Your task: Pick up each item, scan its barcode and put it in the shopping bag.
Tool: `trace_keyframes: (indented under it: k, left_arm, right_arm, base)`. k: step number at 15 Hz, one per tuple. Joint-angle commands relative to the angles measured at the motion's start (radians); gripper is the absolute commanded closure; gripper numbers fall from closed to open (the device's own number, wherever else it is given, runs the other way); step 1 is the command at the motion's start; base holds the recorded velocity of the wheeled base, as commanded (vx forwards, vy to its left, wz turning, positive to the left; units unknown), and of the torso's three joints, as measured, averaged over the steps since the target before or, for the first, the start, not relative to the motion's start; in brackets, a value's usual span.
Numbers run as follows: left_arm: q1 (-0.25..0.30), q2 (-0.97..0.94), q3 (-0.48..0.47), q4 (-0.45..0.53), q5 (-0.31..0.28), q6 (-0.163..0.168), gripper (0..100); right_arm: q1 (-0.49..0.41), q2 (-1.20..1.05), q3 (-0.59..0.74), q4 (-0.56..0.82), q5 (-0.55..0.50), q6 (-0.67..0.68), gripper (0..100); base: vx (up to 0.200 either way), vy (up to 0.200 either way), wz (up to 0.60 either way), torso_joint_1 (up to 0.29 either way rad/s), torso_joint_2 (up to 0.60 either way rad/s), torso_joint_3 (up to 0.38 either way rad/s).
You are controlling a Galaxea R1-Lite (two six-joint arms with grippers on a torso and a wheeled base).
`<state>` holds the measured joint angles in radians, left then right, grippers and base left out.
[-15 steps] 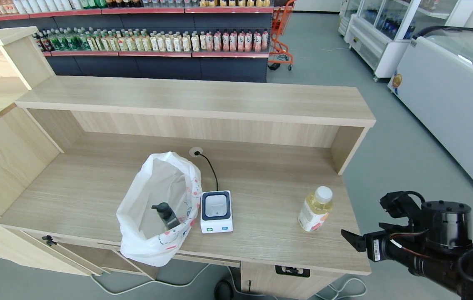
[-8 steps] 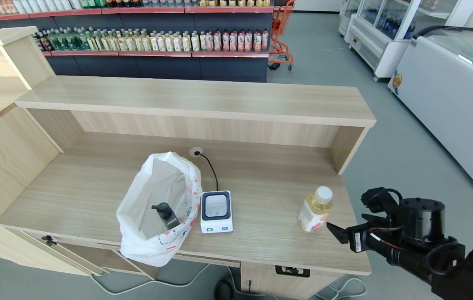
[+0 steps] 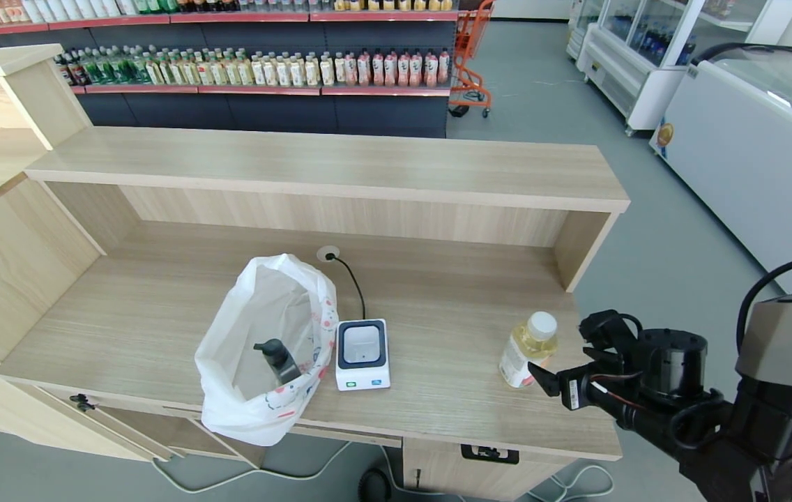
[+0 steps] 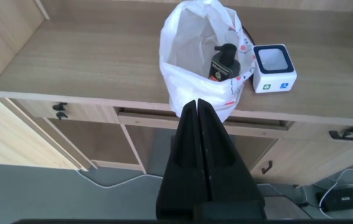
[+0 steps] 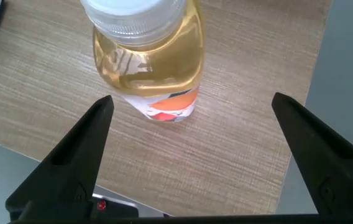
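The right gripper [image 3: 558,346] gapes wide, the bottle [image 3: 528,351] upright just ahead of its fingertips. The left gripper [image 4: 197,107] is clenched empty, the shopping bag [image 4: 181,78] beyond it.

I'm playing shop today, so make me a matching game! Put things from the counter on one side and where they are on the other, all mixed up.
Things:
1. yellow drink bottle
2. black pump bottle
3. scanner
4. right gripper

Places or states:
A. inside the shopping bag
B. open, close to the yellow drink bottle
C. upright near the right end of the counter
D. just right of the shopping bag

Pairs: 1-C, 2-A, 3-D, 4-B.
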<state>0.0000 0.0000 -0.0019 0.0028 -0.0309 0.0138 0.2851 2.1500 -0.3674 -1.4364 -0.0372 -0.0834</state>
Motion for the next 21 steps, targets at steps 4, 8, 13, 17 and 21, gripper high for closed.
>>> trace_keyframes:
  k: [4, 8, 13, 17, 21]
  left_arm:
    - [0.000, 0.002, -0.001, 0.000, 0.000, 0.000, 100]
    - [0.000, 0.002, 0.000, 0.000, 0.000, 0.000, 100]
    - [0.000, 0.002, 0.000, 0.000, 0.000, 0.000, 100]
    - [0.000, 0.002, 0.000, 0.000, 0.000, 0.000, 100]
    - [0.000, 0.002, -0.001, 0.000, 0.000, 0.000, 100]
  right_arm:
    - [0.032, 0.064, -0.033, -0.010, -0.001, -0.009, 0]
    - [0.032, 0.106, -0.117, -0.010, -0.001, -0.056, 0]
    - [0.042, 0.194, -0.179, -0.093, -0.003, -0.090, 0]
    - [0.043, 0.226, -0.206, -0.110, -0.001, -0.116, 0]
    - [0.048, 0.254, -0.240, -0.113, 0.016, -0.116, 0]
  base:
    - [0.000, 0.000, 0.00, 0.000, 0.00, 0.000]
    - [0.000, 0.000, 0.00, 0.000, 0.00, 0.000]
    - [0.000, 0.000, 0.00, 0.000, 0.00, 0.000]
    - [0.000, 0.000, 0.00, 0.000, 0.00, 0.000]
    - [0.000, 0.000, 0.00, 0.000, 0.00, 0.000]
